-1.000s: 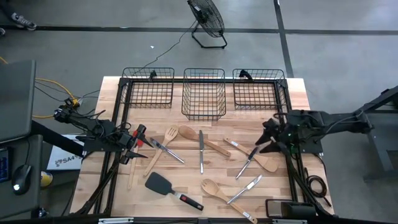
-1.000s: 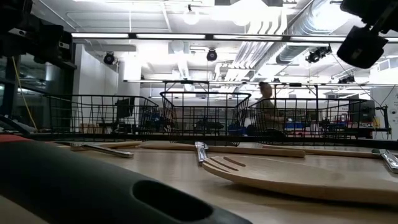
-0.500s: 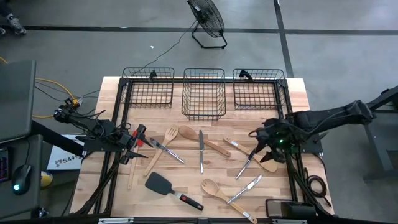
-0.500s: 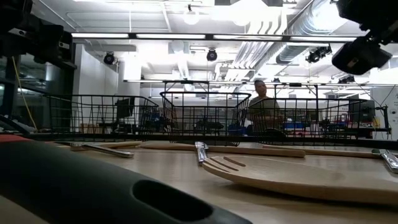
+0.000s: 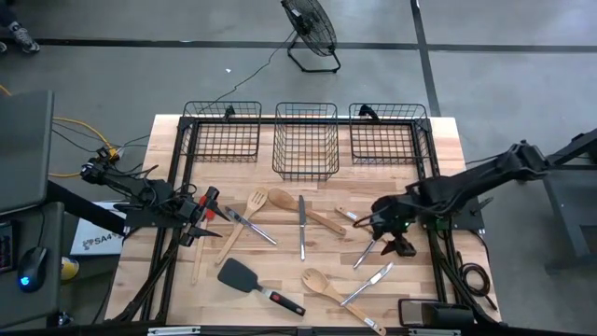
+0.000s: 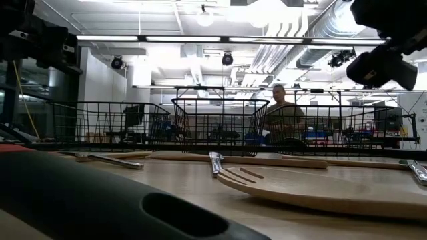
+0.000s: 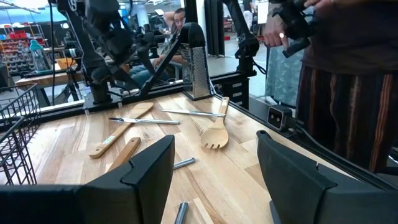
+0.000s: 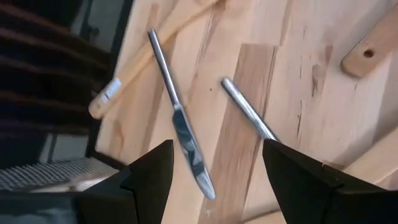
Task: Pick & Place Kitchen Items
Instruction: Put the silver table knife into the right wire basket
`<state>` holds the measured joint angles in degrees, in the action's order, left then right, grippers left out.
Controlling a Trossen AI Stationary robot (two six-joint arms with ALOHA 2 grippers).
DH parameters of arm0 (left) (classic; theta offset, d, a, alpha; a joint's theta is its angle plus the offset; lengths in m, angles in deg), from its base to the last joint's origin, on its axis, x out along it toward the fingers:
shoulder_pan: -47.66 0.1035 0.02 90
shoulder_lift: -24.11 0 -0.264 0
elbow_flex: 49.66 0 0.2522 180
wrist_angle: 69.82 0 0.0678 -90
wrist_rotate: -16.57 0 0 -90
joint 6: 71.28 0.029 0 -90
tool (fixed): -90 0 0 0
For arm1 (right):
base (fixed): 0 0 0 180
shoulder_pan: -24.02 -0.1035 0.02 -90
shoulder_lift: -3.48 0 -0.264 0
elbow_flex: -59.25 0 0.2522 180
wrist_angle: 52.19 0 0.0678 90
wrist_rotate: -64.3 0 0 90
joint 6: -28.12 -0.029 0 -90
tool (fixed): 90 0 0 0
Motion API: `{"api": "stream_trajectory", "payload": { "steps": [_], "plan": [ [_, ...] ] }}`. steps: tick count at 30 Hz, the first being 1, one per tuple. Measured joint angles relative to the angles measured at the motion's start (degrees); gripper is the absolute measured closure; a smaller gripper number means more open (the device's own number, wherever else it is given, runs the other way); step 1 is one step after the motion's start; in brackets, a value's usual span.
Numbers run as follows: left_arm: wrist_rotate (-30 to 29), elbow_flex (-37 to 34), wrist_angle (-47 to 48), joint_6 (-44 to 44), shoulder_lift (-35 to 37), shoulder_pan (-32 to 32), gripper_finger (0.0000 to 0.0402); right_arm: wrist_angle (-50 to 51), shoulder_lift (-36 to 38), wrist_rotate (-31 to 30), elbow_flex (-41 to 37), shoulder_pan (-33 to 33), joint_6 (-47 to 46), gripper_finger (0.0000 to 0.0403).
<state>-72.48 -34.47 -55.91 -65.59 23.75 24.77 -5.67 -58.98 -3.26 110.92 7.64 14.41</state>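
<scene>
Right end effector [image 5: 387,227] high view: over the table [image 5: 448,159] in front of the right-hand basket [image 5: 382,138], above scattered metal cutlery [image 5: 371,245] and a wooden spoon; fingers spread wide, holding nothing. Left end effector [image 5: 198,217] [image 5: 211,199] sits at the table's left edge beside the red-headed spatula, wooden fork [image 5: 244,222] just past it. Knife [image 5: 301,227] lies in front of the middle basket [image 5: 306,140], black turner [image 5: 244,275] nearer the front edge. Low view: three baskets in a row at the table's far side, wooden fork head close up, a person beyond the baskets. Left wrist view: fingers [image 7: 149,171] wide apart, empty, wooden utensils on the table ahead. Right wrist view: fingers [image 8: 149,174] wide apart over a knife [image 8: 180,134] and another metal handle [image 8: 249,115], not touching.
</scene>
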Motion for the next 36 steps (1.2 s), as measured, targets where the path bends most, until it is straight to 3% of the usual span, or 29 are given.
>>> {"api": "stream_trajectory", "payload": {
  "steps": [4, 14, 22, 29, 36],
  "plan": [
    [0.0, 0.0, 0.0, 0.0, 0.0, 0.0, 0.0174, -0.9, -4.1, -0.6, 1.4, -1.8, 4.1, 0.0164],
    [0.0, 0.0, 0.0, 0.0, 0.0, 0.0, 0.0174, -1.3, -11.9, -11.0, 4.6, -3.0, 17.9, 0.0164],
    [0.0, 0.0, 0.0, 0.0, 0.0, 0.0, 0.0174, 2.1, -18.4, -13.8, 4.6, -5.3, 30.1, 0.0164],
    [0.0, 0.0, 0.0, 0.0, 0.0, 0.0, 0.0174, 1.9, -23.2, -19.1, 4.6, -5.4, 34.1, 0.0164],
    [0.0, 0.0, 0.0, 0.0, 0.0, 0.0, 0.0174, 1.7, -25.8, -19.4, 4.6, -5.4, 35.0, 0.0164]
  ]
}}
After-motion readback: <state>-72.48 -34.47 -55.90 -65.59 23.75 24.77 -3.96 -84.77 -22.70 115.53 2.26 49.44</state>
